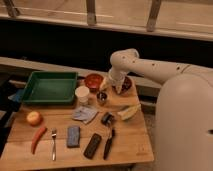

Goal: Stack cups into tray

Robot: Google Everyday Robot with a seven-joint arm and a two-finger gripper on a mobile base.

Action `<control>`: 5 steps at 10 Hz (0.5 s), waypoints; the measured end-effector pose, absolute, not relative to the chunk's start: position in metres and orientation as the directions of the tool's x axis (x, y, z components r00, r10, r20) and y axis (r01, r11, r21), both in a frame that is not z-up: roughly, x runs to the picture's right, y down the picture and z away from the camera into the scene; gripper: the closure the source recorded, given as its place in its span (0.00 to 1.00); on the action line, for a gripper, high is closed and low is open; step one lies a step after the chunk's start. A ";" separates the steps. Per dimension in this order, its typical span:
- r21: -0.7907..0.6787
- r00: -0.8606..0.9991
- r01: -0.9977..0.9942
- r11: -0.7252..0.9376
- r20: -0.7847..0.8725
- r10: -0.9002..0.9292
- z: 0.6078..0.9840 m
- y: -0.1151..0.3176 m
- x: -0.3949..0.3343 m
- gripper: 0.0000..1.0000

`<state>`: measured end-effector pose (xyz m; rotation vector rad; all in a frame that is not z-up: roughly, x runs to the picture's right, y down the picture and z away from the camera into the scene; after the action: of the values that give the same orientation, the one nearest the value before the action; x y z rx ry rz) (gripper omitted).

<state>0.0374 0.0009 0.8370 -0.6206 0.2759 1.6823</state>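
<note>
Between orange bowl (pixel 93 80), red bowl (pixel 126 86): gripper (pixel 110 86)

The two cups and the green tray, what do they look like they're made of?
White cup: probably paper or thin plastic; matte, evenly pale, no glints.
Steel cup: metal by its look; dark with shiny reflections.
Green tray: likely plastic; smooth uniform colour, moulded sloping rim.
The gripper hangs open just behind the steel cup, holding nothing.
</note>
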 end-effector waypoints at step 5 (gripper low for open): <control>-0.125 -0.101 -0.968 -0.218 -0.602 0.792 0.874 0.019 0.031 0.31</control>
<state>0.0306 0.0191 0.8742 -0.6625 0.3540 1.6784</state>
